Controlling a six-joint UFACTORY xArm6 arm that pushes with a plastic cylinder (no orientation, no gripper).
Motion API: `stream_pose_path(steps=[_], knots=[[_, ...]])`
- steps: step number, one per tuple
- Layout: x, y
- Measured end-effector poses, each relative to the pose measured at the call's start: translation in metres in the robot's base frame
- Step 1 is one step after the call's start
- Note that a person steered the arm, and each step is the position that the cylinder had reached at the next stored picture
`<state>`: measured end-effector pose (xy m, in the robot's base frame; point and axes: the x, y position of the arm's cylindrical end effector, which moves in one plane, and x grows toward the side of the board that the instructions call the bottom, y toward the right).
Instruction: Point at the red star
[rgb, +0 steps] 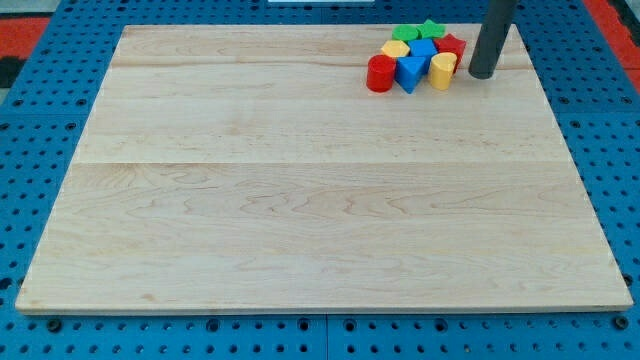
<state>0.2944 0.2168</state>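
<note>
While the rod descends from the frame's top edge, my tip (481, 75) rests on the wooden tabletop (300, 190) in the upper right of the frame. No fingers are fitted, so there is no open or closed state to report. All blocks form one tight cluster just left of my tip. The red star (452, 46) sits at the cluster's right edge, near my tip and slightly above it. A yellow block (442, 70) lies just beside my tip. A blue block (410, 72), a red cylinder (380, 73), a second yellow block (397, 49), a second blue block (424, 48) and two green blocks (407, 33) (432, 29) complete the cluster.
</note>
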Motion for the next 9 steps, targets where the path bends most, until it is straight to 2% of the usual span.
stream_pose_path(steps=[1, 2, 3, 4, 6, 9], knots=[[0.01, 0.045], [-0.002, 0.092], [-0.038, 0.1], [-0.046, 0.095], [-0.046, 0.035], [-0.044, 0.035]])
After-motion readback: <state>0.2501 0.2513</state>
